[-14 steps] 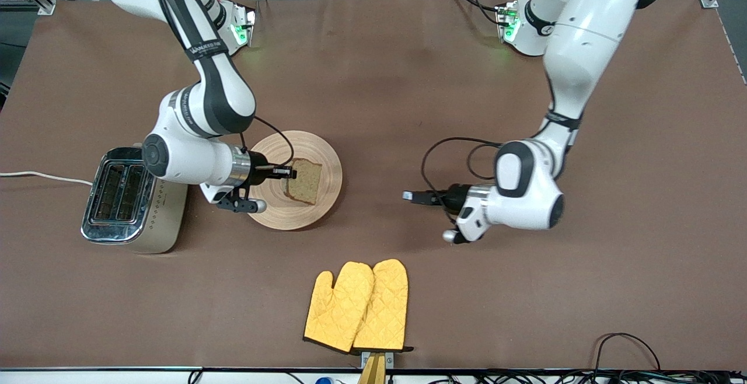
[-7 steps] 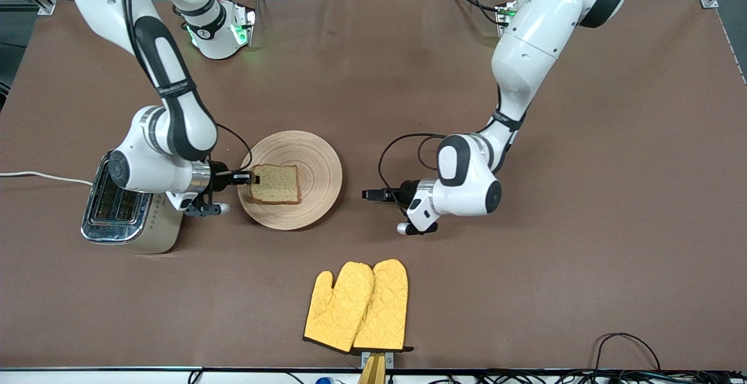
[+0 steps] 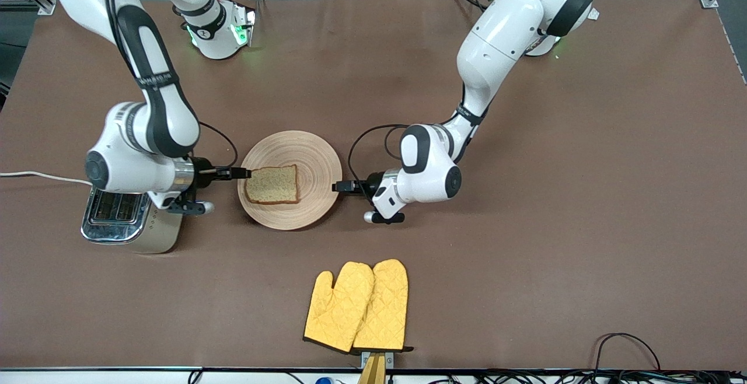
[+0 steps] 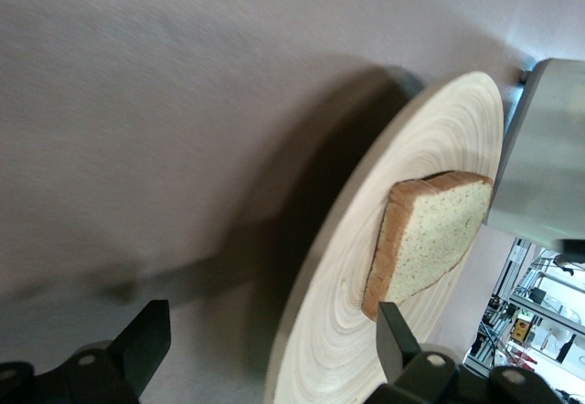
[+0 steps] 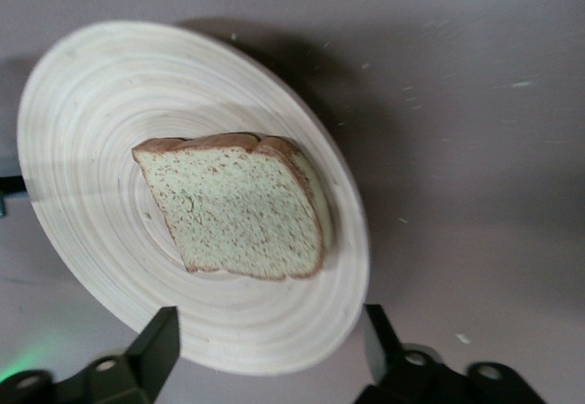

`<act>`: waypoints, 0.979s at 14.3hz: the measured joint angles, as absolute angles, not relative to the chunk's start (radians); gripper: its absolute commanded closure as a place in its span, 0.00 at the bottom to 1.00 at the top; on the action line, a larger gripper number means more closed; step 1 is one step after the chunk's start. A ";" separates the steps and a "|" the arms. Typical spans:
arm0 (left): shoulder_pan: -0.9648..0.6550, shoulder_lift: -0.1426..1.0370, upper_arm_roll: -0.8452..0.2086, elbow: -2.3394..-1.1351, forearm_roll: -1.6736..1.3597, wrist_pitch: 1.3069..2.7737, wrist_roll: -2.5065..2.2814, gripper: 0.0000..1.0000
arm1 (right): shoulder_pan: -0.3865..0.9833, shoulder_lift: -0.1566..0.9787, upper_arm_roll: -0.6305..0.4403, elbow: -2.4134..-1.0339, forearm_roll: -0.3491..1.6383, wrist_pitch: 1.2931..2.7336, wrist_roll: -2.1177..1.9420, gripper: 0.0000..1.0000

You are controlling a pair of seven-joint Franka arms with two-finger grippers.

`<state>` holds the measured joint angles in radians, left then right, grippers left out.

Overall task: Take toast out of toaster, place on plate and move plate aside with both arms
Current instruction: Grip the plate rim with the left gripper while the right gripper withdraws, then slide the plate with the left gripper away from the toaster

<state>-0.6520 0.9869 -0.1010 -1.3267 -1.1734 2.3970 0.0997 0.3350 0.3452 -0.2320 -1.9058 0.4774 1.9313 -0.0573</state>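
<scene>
The round wooden plate [image 3: 315, 156] lies mid-table with the toast [image 3: 272, 184] flat on it, off-centre toward the toaster. My right gripper [image 3: 240, 172] is open and well above the plate's rim on the toaster side. In the right wrist view its fingers [image 5: 160, 340] stand either side of the rim [image 5: 274, 354], with the toast [image 5: 238, 207] just past them. My left gripper [image 3: 339, 186] is open and low at the plate's rim toward the left arm's end. In the left wrist view [image 4: 271, 340] the rim [image 4: 311, 331] runs between its fingers, and the toast [image 4: 430, 235] shows.
A silver toaster [image 3: 125, 215] stands under the right arm's wrist, beside the plate, with a white cord [image 3: 41, 175]. It also shows in the left wrist view [image 4: 539, 148]. Two yellow oven mitts [image 3: 357, 307] lie nearer the front camera than the plate.
The right gripper let go of the toast, which now lies flat, and drew back to the plate's rim. The left arm swung in across the table to the plate's rim.
</scene>
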 measured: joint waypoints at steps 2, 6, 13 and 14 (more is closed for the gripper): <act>-0.675 0.988 -0.107 -1.325 -1.189 2.439 0.108 0.45 | 0.335 0.297 -0.234 -1.785 0.395 1.804 0.045 0.00; -0.733 1.004 -0.109 -1.325 -1.197 2.520 0.114 0.94 | 0.312 0.261 -0.249 -1.495 0.211 1.595 0.121 0.00; -0.713 0.992 -0.110 -1.308 -1.204 2.519 0.201 0.98 | 0.171 0.208 -0.285 -1.348 0.073 1.346 0.054 0.00; -0.703 0.971 -0.109 -1.313 -1.204 2.509 0.200 0.98 | 0.172 0.180 -0.283 -1.347 0.061 1.316 0.058 0.00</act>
